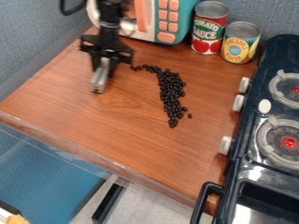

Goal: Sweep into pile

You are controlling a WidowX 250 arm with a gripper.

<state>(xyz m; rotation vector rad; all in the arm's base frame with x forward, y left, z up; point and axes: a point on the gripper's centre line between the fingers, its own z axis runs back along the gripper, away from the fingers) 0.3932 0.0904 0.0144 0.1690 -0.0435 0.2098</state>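
Black beans [172, 89] form a long, partly gathered band, its far-left tail awaiting consolidation; the gripper [103, 69] clasps a grey bar [101, 78] between its jaws.

Bright, fairly even light falls on the counter [116, 127], seemingly from overhead, though its source is hard to place. White glare sits on the glossy stove [257, 173] around four to five o'clock, and the rims of the cans [211, 30] glint at one o'clock. Shadows are soft. At ten o'clock, the gripper [100, 76] looks smeared by blur.
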